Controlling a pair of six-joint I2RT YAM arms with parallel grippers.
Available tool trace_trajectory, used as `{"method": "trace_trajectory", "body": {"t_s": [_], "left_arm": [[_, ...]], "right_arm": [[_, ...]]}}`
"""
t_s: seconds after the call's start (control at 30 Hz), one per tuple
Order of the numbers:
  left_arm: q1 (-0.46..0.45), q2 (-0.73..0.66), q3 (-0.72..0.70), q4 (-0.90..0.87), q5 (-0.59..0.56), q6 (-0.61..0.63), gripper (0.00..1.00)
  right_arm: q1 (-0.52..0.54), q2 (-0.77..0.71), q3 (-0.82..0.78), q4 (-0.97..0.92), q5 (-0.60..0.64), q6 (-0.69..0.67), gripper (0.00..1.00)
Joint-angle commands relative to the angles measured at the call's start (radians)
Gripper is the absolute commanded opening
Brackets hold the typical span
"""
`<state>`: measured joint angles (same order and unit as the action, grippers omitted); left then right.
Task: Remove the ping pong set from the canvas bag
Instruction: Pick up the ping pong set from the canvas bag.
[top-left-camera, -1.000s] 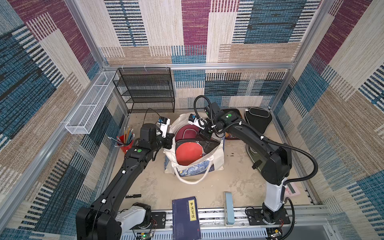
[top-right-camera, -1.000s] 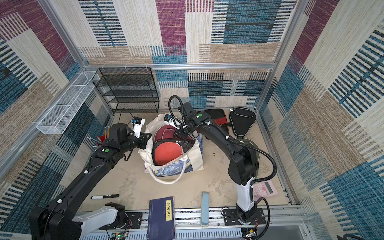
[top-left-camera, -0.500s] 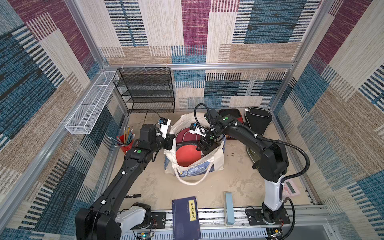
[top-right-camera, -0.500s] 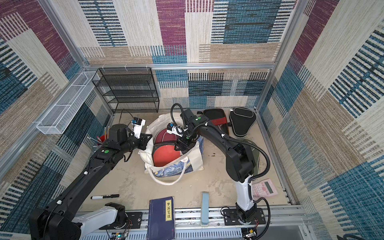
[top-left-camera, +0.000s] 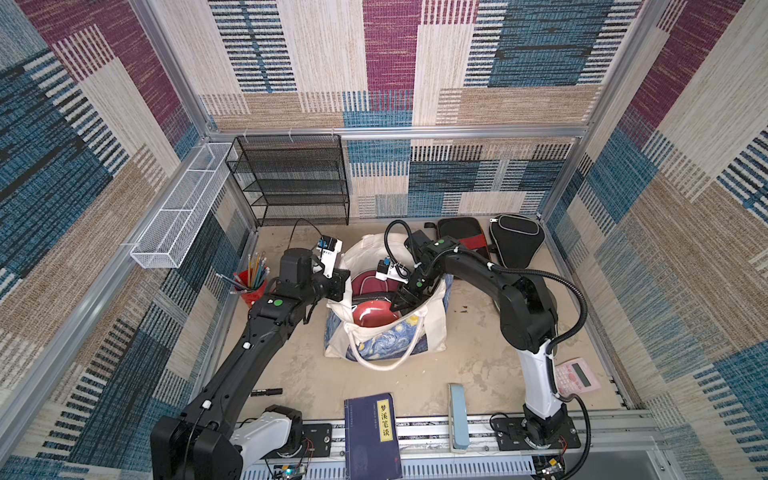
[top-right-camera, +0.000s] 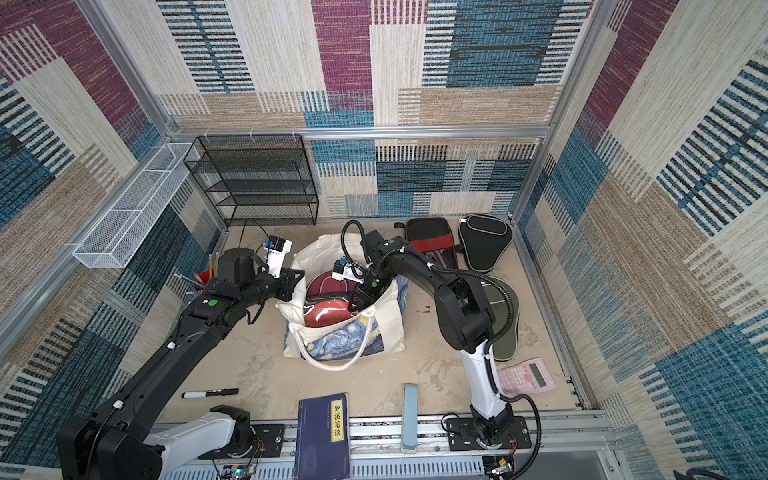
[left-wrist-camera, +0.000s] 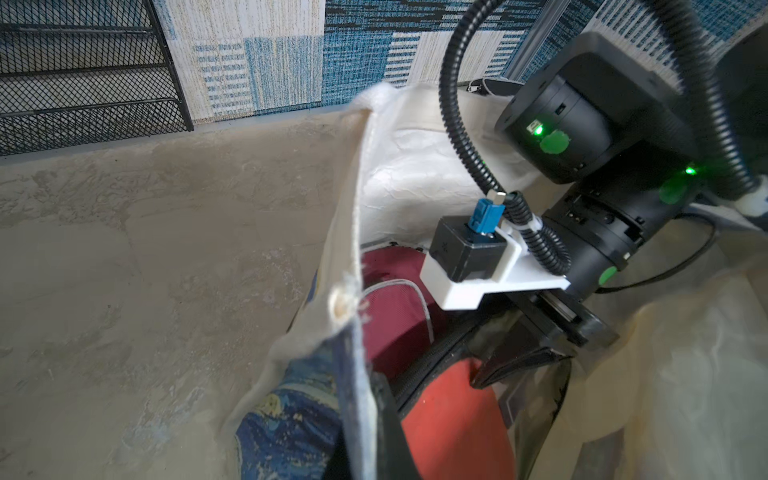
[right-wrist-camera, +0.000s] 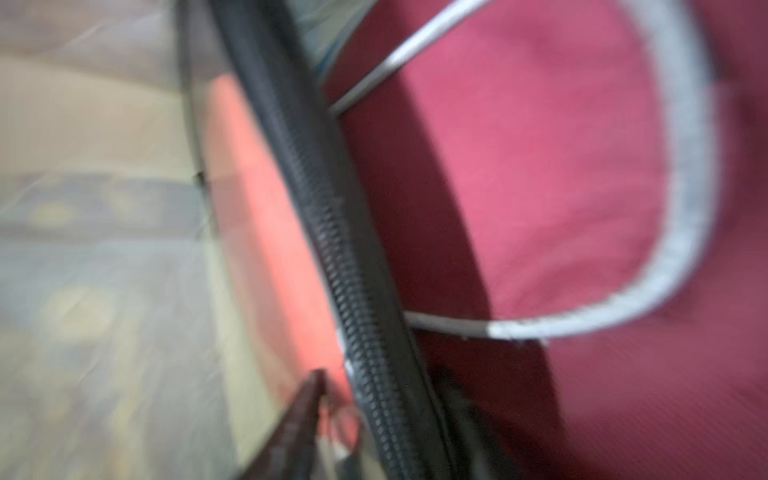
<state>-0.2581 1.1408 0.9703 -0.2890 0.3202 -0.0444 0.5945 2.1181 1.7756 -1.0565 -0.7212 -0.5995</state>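
Ping pong set (top-left-camera: 372, 316) inside canvas bag (top-left-camera: 434, 326); right jaws narrow astride case zip (right-wrist-camera: 353, 291), left jaws clamp bag.

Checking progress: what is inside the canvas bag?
A maroon case, a red paddle and the right gripper. Whatever lies beneath them in the bag is covered.

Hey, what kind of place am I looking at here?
Probably a robot test booth, not a home: two arms bolted to a rail, metal-framed walls lined with patchwork fabric, and props like a tote and book.
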Motion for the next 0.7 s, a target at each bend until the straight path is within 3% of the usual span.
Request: {"method": "trace_trajectory", "body": {"t_s": [0.0, 0.07, 0.67], "left_arm": [[0.0, -0.006, 0.019, 0.081, 0.017, 0.044, 0.0], [0.001, -0.008, 0.021, 0.077, 0.013, 0.045, 0.0], [0.002, -0.049, 0.002, 0.036, -0.012, 0.044, 0.0]], "right_arm": [[0.002, -0.022, -0.008, -0.033, 0.027, -0.003, 0.08], [0.002, -0.044, -0.004, -0.03, 0.034, -0.002, 0.0], [-0.018, -0.342, 0.001, 0.165, 0.178, 0.049, 0.0]]}}
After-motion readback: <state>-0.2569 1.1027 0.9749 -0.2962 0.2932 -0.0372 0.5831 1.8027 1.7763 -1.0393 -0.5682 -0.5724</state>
